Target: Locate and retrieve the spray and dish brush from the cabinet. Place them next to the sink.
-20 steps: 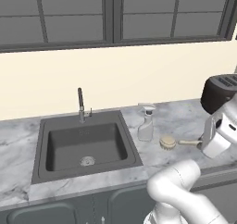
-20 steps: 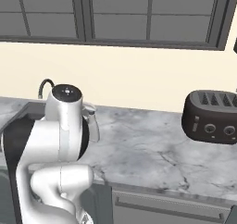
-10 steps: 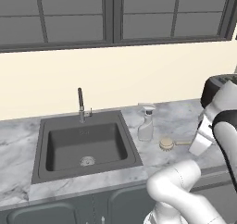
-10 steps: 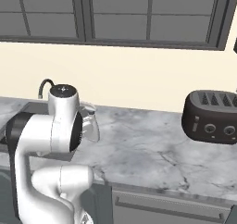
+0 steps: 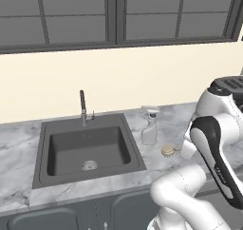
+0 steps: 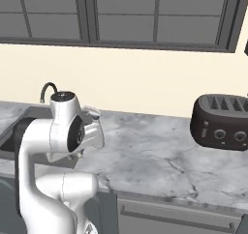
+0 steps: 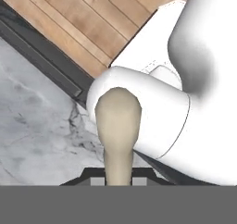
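Observation:
The slim pale grey spray (image 5: 149, 128) stands upright on the marble just right of the sink (image 5: 43, 163), whose dark faucet (image 5: 82, 106) rises at its back rim. The dish brush lies low over the counter right of the spray, its round head (image 5: 167, 150) showing and its handle running right behind my forearm. In the hand view the tan wooden handle (image 7: 118, 126) rises from between my gripper (image 7: 118, 182), which is shut on it. The cabinet is below the counter.
A dark toaster (image 6: 222, 122) stands on the marble counter (image 6: 160, 155) to the right, by the wall. Dark window frames run above the pale wall. My own white arm (image 5: 213, 143) crowds the counter's right part, and wooden floor (image 7: 92, 19) lies beyond the counter's front edge.
My arm has swung and folded higher over the counter's right side. The brush head has slid slightly left toward the sink. The spray has stayed put.

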Controlling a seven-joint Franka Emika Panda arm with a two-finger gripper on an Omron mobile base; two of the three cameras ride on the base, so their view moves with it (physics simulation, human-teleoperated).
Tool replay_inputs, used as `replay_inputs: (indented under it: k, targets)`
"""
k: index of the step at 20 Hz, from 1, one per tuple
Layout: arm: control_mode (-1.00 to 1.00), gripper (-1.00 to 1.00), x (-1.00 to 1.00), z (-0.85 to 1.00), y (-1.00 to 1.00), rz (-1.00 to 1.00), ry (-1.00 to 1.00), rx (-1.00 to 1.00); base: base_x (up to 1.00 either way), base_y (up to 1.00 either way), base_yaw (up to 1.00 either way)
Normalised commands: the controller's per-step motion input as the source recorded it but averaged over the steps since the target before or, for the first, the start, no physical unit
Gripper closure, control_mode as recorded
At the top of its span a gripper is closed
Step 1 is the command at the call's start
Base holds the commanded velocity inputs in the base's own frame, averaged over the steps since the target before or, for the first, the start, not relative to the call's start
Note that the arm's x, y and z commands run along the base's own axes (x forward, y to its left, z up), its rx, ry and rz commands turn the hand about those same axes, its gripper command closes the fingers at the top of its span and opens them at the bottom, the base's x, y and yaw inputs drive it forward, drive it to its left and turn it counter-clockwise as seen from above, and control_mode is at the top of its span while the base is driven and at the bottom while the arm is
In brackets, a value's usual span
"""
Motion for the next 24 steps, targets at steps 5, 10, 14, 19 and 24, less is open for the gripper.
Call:
replay_inputs:
  k: [5, 10, 14, 19, 24]
  targets:
    - [-1.00, 1.00, 0.22, -0.29, -0.06, 0.03, -0.05, -0.06, 0.00, 0.00, 0.00]
    - [-1.00, 1.00, 0.24, -0.23, -0.02, 0.12, 0.00, 0.00, 0.00, 0.00, 0.00]
    - [-1.00, 1.00, 0.24, -0.33, -0.11, 0.20, 0.02, 0.00, 0.00, 0.00, 0.00]
    - [-1.00, 1.00, 0.25, -0.40, -0.36, 0.16, 0.00, -0.02, 0.00, 0.00, 0.00]
    - [-1.00, 1.00, 0.24, -0.32, -0.21, 0.15, -0.03, -0.02, 0.00, 0.00, 0.00]
